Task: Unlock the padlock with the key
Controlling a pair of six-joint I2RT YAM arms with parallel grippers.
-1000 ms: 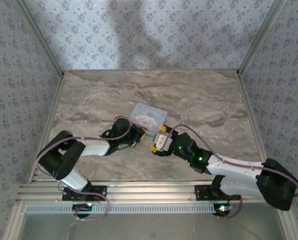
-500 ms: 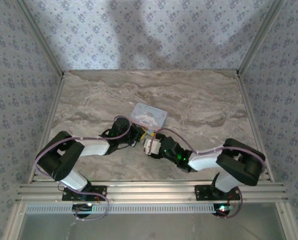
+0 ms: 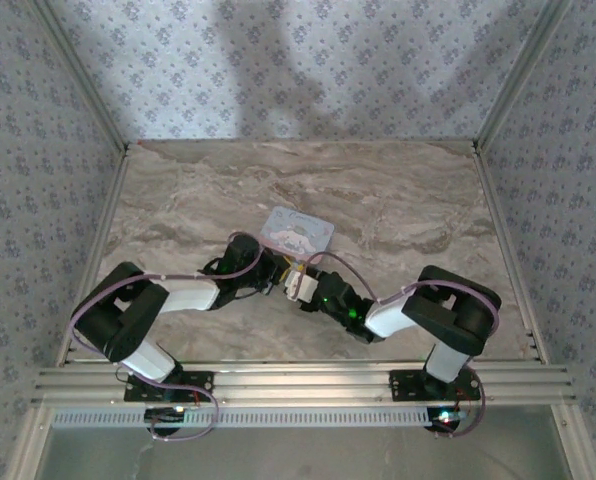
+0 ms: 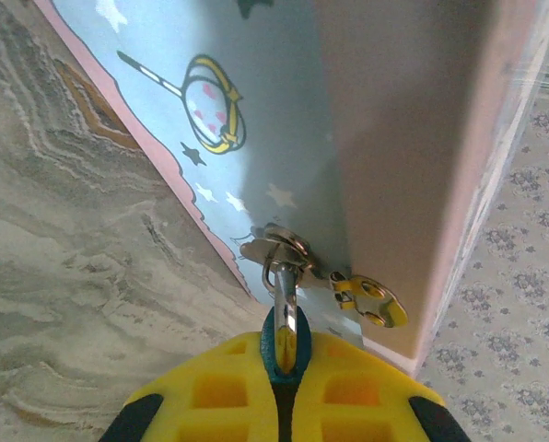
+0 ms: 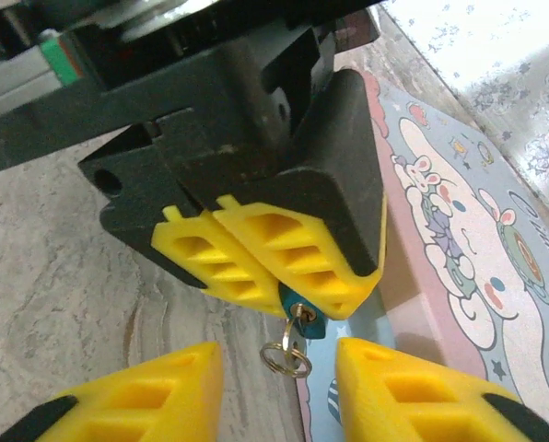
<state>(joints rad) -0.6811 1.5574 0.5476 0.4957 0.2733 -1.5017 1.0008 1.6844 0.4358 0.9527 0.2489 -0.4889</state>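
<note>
The teal padlock is pinched between my left gripper's yellow fingers. Its silver shackle runs up through the hasp on the pale blue cartoon tin. In the right wrist view the padlock pokes out under the left gripper's fingers. The small key sits in its keyhole, and a ring hangs from the key. My right gripper is open, one yellow finger on each side of the key and not touching it. In the top view both grippers, left and right, meet just in front of the tin.
The tin lies on the marble tabletop, and patterned walls close in the sides and back. A shiny silver latch tab sits on the tin beside the hasp. An aluminium rail runs along the near edge.
My right gripper has moved left up to the left gripper and the padlock, with its arm folding at the elbow. The left arm has held still.
</note>
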